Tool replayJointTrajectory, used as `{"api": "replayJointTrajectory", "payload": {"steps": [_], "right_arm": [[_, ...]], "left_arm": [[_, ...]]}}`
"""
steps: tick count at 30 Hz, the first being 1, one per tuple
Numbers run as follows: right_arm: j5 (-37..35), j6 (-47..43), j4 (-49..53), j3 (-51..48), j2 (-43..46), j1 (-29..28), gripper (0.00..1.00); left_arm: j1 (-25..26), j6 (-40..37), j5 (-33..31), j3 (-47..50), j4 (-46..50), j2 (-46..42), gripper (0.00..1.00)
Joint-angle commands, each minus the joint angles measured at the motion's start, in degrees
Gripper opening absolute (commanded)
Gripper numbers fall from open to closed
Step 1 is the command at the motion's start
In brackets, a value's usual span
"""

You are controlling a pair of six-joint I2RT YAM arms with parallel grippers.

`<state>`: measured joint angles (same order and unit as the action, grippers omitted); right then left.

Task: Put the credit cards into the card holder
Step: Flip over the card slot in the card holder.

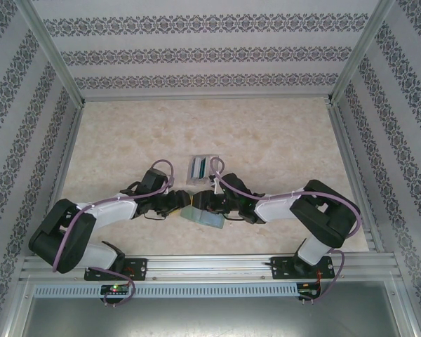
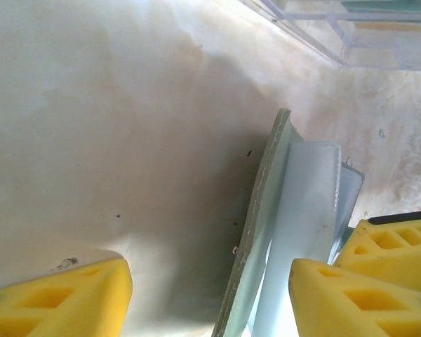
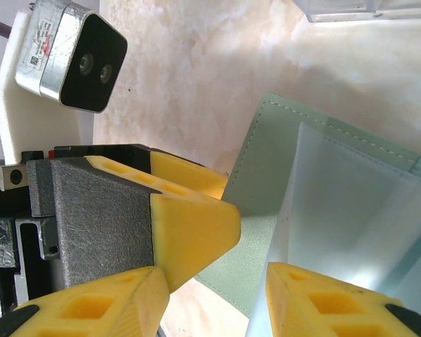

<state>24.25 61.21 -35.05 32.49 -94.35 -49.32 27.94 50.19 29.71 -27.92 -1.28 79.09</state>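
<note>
The sage-green card holder (image 1: 205, 217) lies open between the two grippers near the front middle of the table. In the left wrist view its green flap (image 2: 263, 232) and pale inner panel (image 2: 309, 210) stand on edge between my left gripper's (image 2: 210, 298) partly open jaws, close to the right-hand pad. My right gripper (image 3: 217, 302) is open too. One of its pads (image 3: 330, 305) rests against the pale panel (image 3: 351, 210), and the other is clear of the green flap (image 3: 266, 168). Thin edges of credit cards (image 1: 199, 167) show in a clear slotted stand.
The clear plastic stand (image 1: 202, 167) sits just behind the grippers, and its corner shows in the left wrist view (image 2: 351, 35). The left gripper's finger (image 3: 189, 217) is just beyond the right gripper's fingertips. Patterned walls and metal rails enclose the table (image 1: 126, 140).
</note>
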Motion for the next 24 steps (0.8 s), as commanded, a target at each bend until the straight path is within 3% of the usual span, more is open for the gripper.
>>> {"api": "replayJointTrajectory", "payload": {"steps": [1,12,15,20,24], "right_arm": [[0.86,-0.76,-0.96,0.32,-3.17,-2.75,0.46],[2.04,-3.52,-2.00,2.00,0.33,-2.67,0.50],[2.18,-3.15,-2.63,3.96,-1.09,-2.63,0.50],[3.39,-2.83,-3.91,8.66,-4.22,-2.89,0.50],[4.41,-2.84,-3.81,11.33,-3.87,-2.80,0.51]], "left_arm": [[1.32,-1.25,4.19,0.00,-7.80,1.55,0.64],[-1.50,-4.82,-0.32,-0.12,2.43,-5.32,0.66],[-4.12,-6.01,-3.50,-0.52,7.35,-7.29,0.66],[-10.28,-7.59,-3.75,-1.68,11.43,-11.18,0.65],[-12.35,-8.38,-5.20,-2.79,14.32,-15.89,0.67]]}}
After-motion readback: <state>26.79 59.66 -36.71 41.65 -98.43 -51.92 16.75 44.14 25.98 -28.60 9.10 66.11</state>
